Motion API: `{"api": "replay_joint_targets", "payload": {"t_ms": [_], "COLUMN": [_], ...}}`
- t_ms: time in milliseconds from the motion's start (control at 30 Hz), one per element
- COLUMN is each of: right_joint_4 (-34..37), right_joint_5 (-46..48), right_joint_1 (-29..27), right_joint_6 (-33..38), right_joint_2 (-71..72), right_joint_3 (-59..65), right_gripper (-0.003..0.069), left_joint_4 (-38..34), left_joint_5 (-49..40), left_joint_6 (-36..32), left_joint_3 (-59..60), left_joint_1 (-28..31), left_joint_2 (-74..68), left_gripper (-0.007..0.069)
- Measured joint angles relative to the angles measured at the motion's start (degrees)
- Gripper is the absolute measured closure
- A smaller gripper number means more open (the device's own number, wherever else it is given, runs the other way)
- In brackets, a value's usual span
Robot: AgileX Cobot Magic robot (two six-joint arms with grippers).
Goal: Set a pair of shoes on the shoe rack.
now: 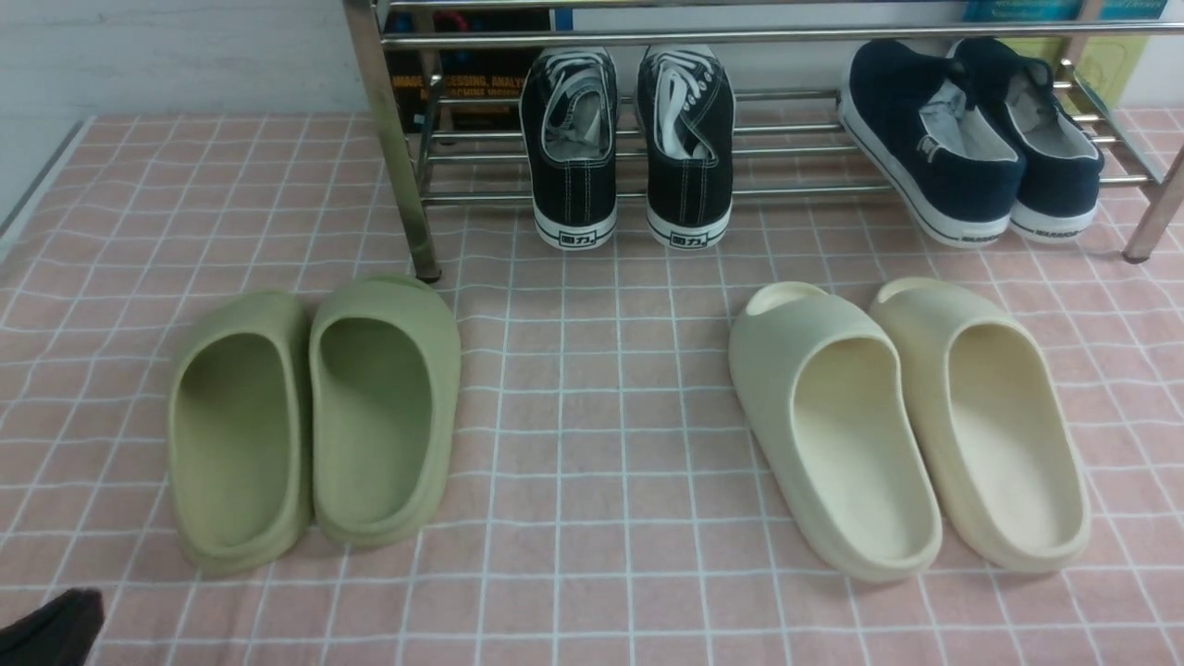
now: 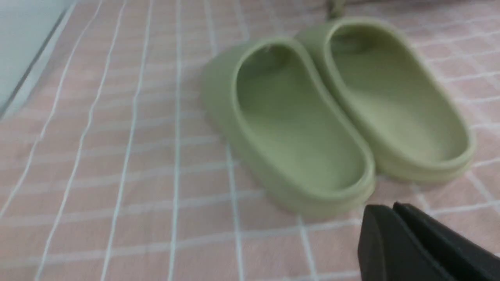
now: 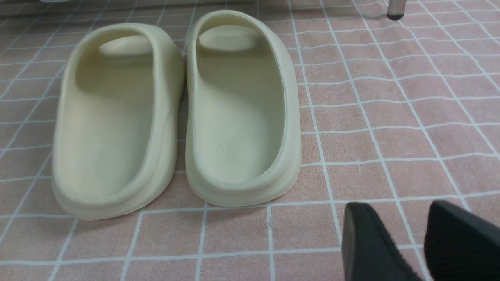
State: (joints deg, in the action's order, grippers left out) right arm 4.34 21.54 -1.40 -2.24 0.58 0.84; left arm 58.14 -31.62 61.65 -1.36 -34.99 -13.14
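Front view: canvas sneakers (image 1: 689, 148) lean on shiny, thin-barred chrome rack (image 1: 666, 37).

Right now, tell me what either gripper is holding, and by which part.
Nothing is held. The left gripper is beside the green slides without touching them, and the right gripper has only bare floor between its fingertips.

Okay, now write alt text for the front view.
Two black sneakers with white laces rest side by side on a chrome shoe rack, left of navy slip-ons. On the checked pink floor in front lie green slides and, further right, cream slides.
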Motion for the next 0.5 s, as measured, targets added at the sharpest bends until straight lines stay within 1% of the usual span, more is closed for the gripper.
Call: {"api": "replay_joint_targets", "payload": {"t_ms": [67, 200, 300, 367, 400, 433, 467, 500], "right_joint_4": [0.0, 0.0, 0.0, 0.0, 0.0, 0.0, 0.0, 0.0], "right_joint_5": [0.0, 0.0, 0.0, 0.0, 0.0, 0.0, 0.0, 0.0], "right_joint_1": [0.0, 0.0, 0.0, 0.0, 0.0, 0.0, 0.0, 0.0], "right_joint_6": [0.0, 0.0, 0.0, 0.0, 0.0, 0.0, 0.0, 0.0], "right_joint_2": [0.0, 0.0, 0.0, 0.0, 0.0, 0.0, 0.0, 0.0], "right_joint_3": [0.0, 0.0, 0.0, 0.0, 0.0, 0.0, 0.0, 0.0], "right_gripper": [0.0419, 0.0419, 0.0419, 0.0419, 0.0419, 0.0419, 0.0419, 0.0419], "left_joint_4": [-3.0, -12.2, -24.9, -37.1, -41.6, -47.3, -48.1, -53.6], "left_joint_5": [0.0, 6.8, 12.3, 13.8, 13.9, 13.4, 13.3, 11.6], "left_joint_6": [-2.5, -13.1, -22.5, -30.4, -33.8, -38.8, -39.7, -47.3], "left_joint_3": [0.8, 2.6, 2.9, 2.9, 2.9, 2.9, 2.9, 2.9], "left_joint_1": [3.3, 10.7, 15.5, 18.6, 19.6, 20.9, 21.1, 22.9], "left_joint_2": [0.2, 2.3, 4.2, 6.0, 6.8, 8.2, 8.4, 11.1], "left_gripper": [0.0579, 0.0573, 0.0573, 0.0571, 0.0570, 0.0570, 0.0570, 0.0570]}}
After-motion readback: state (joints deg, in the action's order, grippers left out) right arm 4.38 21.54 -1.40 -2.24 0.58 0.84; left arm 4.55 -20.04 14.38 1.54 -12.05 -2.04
